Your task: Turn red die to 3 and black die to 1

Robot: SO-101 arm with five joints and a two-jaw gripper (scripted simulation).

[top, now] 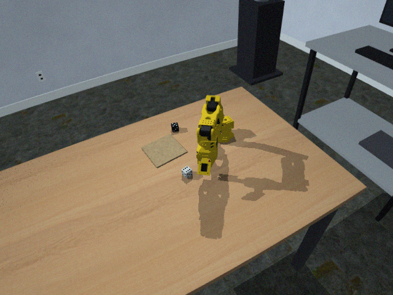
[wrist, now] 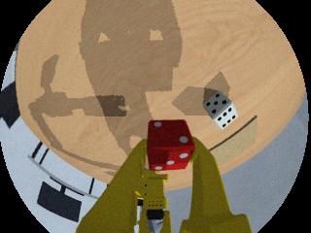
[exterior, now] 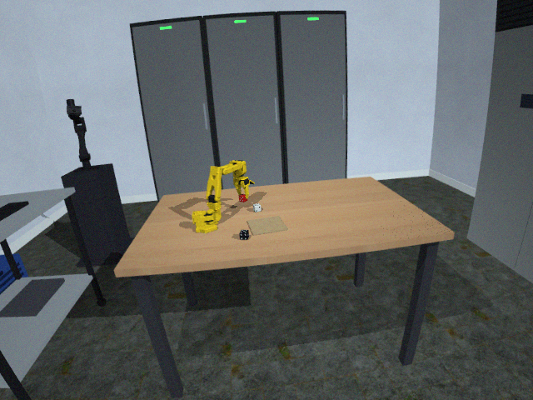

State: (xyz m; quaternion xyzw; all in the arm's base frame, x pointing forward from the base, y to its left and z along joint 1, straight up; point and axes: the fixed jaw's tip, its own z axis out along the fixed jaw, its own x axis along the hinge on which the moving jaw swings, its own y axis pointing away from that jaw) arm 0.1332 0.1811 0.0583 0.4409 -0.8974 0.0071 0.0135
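I see the wooden counter (top: 126, 222) carrying everything, and my yellow arm (exterior: 213, 189) bent over it. The tan mat (top: 164, 149) lies flat, off to the tool's side. My tool (wrist: 171, 155) is clamped on the red die (wrist: 170, 146), lifted above the counter. The white die (wrist: 221, 109) sits on the counter just beyond the tool; the black die (top: 174, 126) rests past the mat's far corner.

The surface (top: 126, 222) looked like smooth, matt light wood; the mat (top: 164, 150) seemed dull cardboard; the arm (top: 209, 126) was yellow plastic
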